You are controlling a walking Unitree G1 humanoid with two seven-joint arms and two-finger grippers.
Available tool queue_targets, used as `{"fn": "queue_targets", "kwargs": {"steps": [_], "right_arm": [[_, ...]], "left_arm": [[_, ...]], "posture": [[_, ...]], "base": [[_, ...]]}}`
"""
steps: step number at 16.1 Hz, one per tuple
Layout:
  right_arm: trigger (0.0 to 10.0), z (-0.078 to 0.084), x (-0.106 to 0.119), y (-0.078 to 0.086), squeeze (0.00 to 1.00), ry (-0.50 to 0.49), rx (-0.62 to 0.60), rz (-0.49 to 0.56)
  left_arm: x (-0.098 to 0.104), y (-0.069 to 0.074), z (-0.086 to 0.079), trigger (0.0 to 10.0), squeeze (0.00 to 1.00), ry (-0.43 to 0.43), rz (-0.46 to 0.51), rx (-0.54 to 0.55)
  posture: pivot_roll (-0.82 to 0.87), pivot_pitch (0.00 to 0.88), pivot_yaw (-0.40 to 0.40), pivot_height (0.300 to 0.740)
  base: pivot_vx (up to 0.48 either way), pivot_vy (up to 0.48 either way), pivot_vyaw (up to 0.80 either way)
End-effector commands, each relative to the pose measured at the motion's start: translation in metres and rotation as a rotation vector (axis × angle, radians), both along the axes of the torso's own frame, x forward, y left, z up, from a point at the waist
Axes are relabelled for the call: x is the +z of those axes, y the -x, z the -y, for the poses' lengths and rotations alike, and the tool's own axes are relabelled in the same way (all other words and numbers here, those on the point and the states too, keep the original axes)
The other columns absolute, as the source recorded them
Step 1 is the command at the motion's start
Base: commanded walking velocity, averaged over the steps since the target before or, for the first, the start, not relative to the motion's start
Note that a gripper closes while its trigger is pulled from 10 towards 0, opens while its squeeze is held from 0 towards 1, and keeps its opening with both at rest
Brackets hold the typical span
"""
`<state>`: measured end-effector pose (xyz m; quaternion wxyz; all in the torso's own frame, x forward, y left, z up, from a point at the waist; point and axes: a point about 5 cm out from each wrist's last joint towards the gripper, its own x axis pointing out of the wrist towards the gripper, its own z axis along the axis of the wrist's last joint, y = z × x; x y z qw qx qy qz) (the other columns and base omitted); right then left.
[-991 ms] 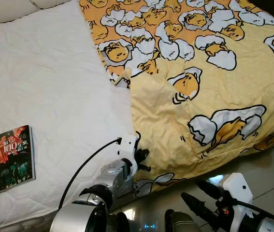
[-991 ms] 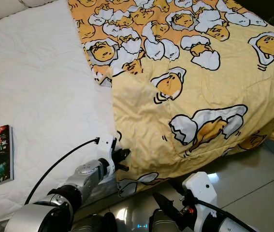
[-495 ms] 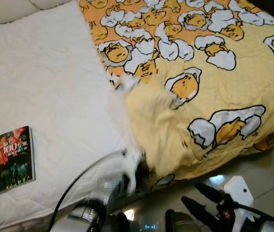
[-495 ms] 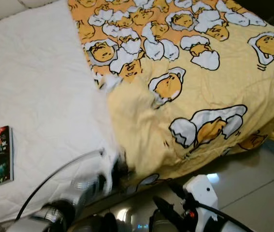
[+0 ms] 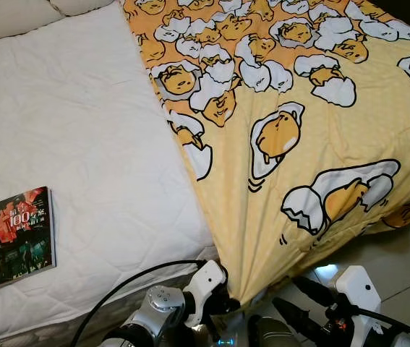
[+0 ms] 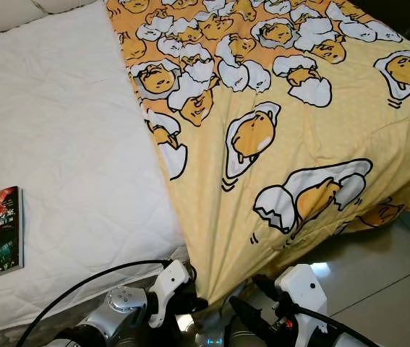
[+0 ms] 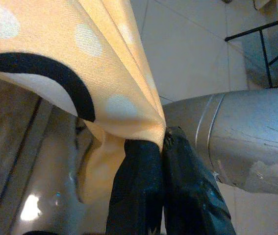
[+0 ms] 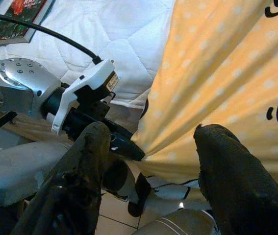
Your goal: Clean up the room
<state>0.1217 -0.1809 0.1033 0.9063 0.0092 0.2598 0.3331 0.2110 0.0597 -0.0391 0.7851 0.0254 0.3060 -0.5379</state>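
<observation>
The yellow blanket (image 5: 313,137), w/ egg-cartoon print, covers the right half of the head-cam frame, from top centre down to bottom centre. Its left edge runs diagonal from the top to a narrow point at the bottom centre, and the cloth there looks stretched into tight folds. That point is clamped in the left gripper (image 5: 226,303): in the left wrist view the two black fingers (image 7: 139,191) are pressed together w/ a bunched corner of the yellow cloth pinched between them. The gripper sits at the bottom centre of the frame, at the lower edge of the bed, w/ a black cable (image 5: 129,289) curving from it toward bottom left.

The right gripper (image 5: 302,303) is at the bottom right of the frame, just beside the pinched corner, over the glossy tiled floor (image 5: 400,253). In the right wrist view its fingers (image 8: 92,156) are spread wide apart, holding nothing, w/ the hanging cloth seen between them; whether they touch it I cannot tell.

The white quilted mattress (image 5: 74,137) takes the left half of the frame, bare where the blanket ends. A book (image 5: 19,237) w/ dark cover and red picture lies flat on it at the mid-left edge, well apart from the blanket. A pillow edge (image 5: 9,16) is at the upper left corner.
</observation>
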Motion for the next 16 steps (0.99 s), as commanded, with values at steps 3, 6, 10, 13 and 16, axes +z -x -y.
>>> {"fn": "queue_targets", "kwargs": {"steps": [3,6,10,13,16], "right_arm": [[10.0,0.001,-0.004,0.003,0.00,-0.004,0.008,-0.021],[10.0,0.001,-0.005,0.001,0.00,-0.015,0.004,-0.030],[10.0,0.007,-0.008,-0.006,0.00,-0.030,-0.032,-0.022],[10.0,0.016,-0.004,-0.036,0.00,-0.041,-0.170,0.074],[10.0,0.014,0.002,-0.059,0.00,-0.019,-0.243,0.178]], "left_arm": [[0.007,-0.008,-0.001,10.0,1.00,0.064,0.048,0.078],[0.023,-0.026,-0.003,10.0,0.00,0.123,0.158,0.175],[0.050,-0.056,-0.023,10.0,0.00,0.146,0.318,0.285],[0.104,-0.093,-0.057,10.0,0.00,0.210,0.512,0.533],[0.129,-0.096,-0.078,10.0,0.00,0.200,0.563,0.695]], "posture": [[-0.27,0.147,0.109,0.740],[-0.26,0.129,0.111,0.740],[-0.23,0.058,0.123,0.740],[-0.16,0.000,0.136,0.740],[-0.11,0.000,0.130,0.740]], "base": [[0.000,0.000,0.00],[0.000,0.000,0.00],[0.000,0.000,0.00],[0.000,0.000,0.00],[0.000,0.000,0.00]]}}
